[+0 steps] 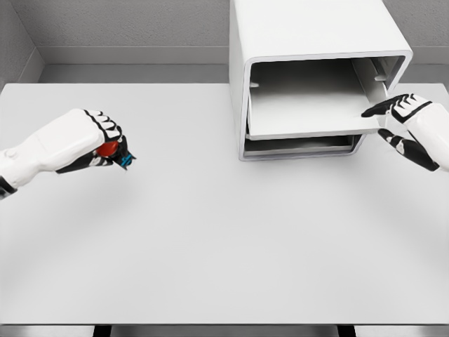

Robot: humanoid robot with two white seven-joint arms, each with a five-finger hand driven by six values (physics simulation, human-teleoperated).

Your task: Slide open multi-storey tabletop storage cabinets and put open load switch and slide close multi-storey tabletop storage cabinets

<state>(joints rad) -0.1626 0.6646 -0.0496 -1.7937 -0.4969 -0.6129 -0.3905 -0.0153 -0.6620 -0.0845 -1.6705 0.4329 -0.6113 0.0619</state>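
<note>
A white storage cabinet stands at the back right of the table, its top drawer slid out toward me and showing a bare tray. My left hand hovers over the left side of the table, shut on the load switch, a small red and blue part showing between the fingers. My right hand is at the drawer's right front corner, fingers spread, thumb and index near the drawer edge, holding nothing.
The white table spans the view, with its front edge near the bottom. A lower drawer shows under the open one. Grey walls stand behind the cabinet.
</note>
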